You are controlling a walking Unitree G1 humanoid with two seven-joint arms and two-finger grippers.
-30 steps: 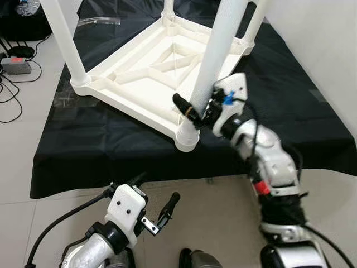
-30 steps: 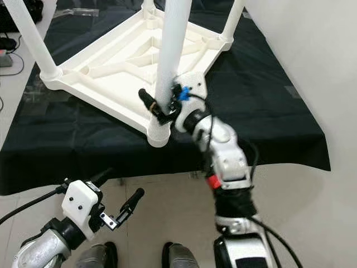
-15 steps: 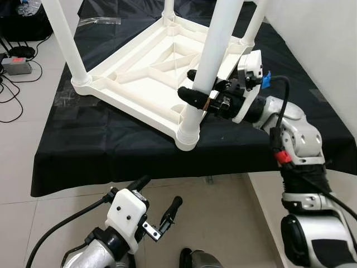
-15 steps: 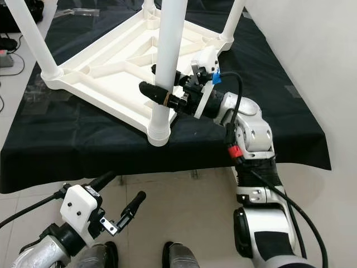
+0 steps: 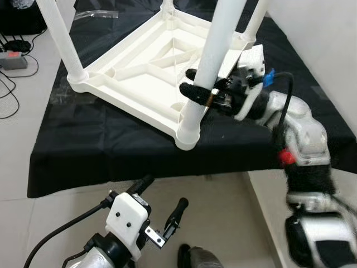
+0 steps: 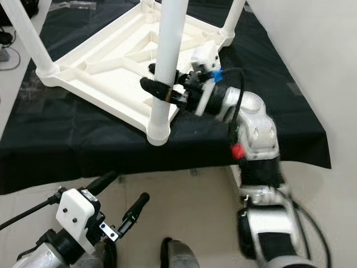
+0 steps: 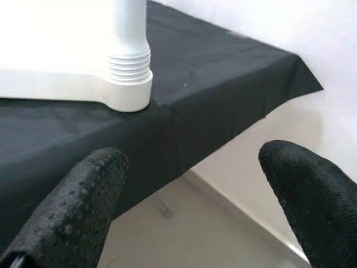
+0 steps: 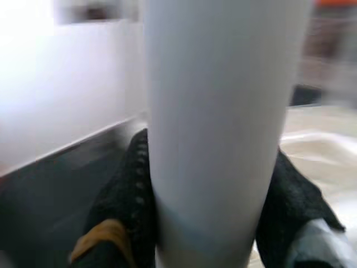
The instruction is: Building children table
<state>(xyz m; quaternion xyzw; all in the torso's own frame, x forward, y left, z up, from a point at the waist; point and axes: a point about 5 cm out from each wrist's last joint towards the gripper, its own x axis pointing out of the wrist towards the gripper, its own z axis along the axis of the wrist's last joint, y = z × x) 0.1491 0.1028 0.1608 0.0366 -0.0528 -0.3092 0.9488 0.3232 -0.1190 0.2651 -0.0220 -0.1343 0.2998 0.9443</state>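
Here, clamped around the near table leg (image 5: 215, 56) just above its ribbed collar: the right gripper (image 5: 196, 92), black fingers (image 8: 125, 190) pressed to both sides of the white tube. Best done, at a guess, by keeping the leg square to its corner socket (image 5: 187, 137) while turning or pressing, gripping low as now so the tube does not lever sideways, and checking the collar seats flush. Upside down on the black cloth (image 5: 111, 145), near its front edge: the white tabletop (image 5: 139, 72), other legs standing at the far left, far and far right corners. Low at the near left, over the tiled floor (image 5: 56, 218) and apart from the table: the left gripper (image 5: 162, 206), spread wide and holding nothing. No true containers about; ribbed underside bays of the tabletop bare.
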